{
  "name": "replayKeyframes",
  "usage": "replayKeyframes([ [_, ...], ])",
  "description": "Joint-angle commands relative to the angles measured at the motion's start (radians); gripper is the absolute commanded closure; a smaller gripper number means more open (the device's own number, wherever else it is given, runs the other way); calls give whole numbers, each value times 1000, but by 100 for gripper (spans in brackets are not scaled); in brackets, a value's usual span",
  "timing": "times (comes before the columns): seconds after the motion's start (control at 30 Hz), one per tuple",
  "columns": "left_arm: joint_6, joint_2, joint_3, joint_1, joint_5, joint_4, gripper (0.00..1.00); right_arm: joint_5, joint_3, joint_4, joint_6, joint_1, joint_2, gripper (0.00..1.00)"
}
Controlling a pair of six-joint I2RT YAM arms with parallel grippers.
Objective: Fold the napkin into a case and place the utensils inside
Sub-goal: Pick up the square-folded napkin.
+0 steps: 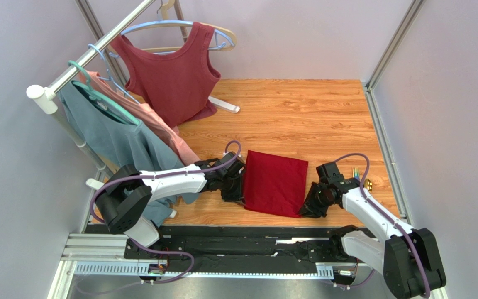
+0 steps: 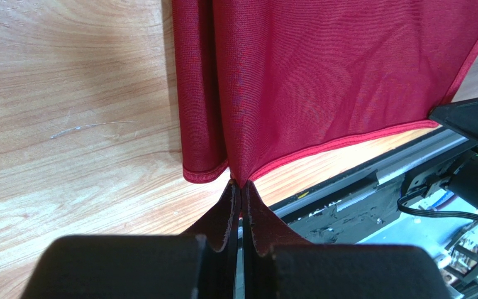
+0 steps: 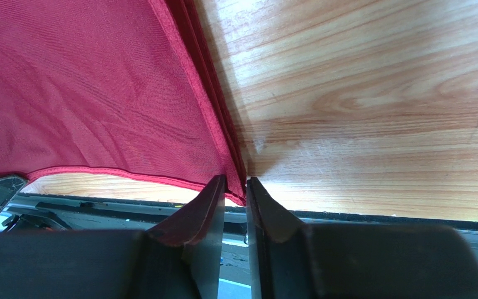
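The crimson napkin lies folded on the wooden table, several layers thick along its right side. My left gripper is shut on its near left corner; in the left wrist view the fingertips pinch the napkin at the left gripper. At the near right corner, my right gripper has its jaws slightly apart, and the corner of the napkin sits between the tips of the right gripper. Gold utensils peek out behind the right arm.
A clothes rail at the back left carries a maroon sleeveless top, a teal shirt and a pink garment. A black mounting rail runs along the near edge. Metal frame posts stand at the right.
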Motion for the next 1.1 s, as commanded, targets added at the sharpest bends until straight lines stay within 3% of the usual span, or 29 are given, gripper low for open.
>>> replayKeyframes([
  [0.0, 17, -43, 0, -3, -3, 8, 100, -14, 25, 20, 18, -2, -10, 81],
  [0.13, 23, -51, 0, -3, -3, 8, 100, -22, 52, 2, 17, -2, -7, 94],
  [0.2, 32, -62, 6, -3, -13, 1, 100, -20, 69, -23, 14, -4, -20, 94],
  [0.3, 43, -77, 17, -3, -29, -12, 100, -19, 94, -49, -3, -2, -16, 91],
  [0.43, 50, -91, 26, -3, -32, -16, 100, -29, 92, -57, 0, -2, -23, 77],
  [0.5, 50, -92, 27, -3, -29, -15, 100, -34, 89, -48, 4, -2, -28, 84],
  [0.53, 50, -92, 27, -3, -27, -15, 100, -28, 88, -46, 6, -2, -33, 100],
  [0.6, 50, -92, 26, -3, -27, -12, 100, -31, 86, -38, 9, -2, -30, 100],
  [0.73, 53, -86, 21, -3, -23, -10, 100, -10, 74, -54, 0, -4, -25, 83],
  [0.93, 44, -74, 9, -3, -9, 11, 100, -9, 19, -43, 15, -4, -43, 74],
  [1.07, 46, -63, 10, -3, 2, 20, 100, -13, 6, -22, 21, -2, -33, 74],
])
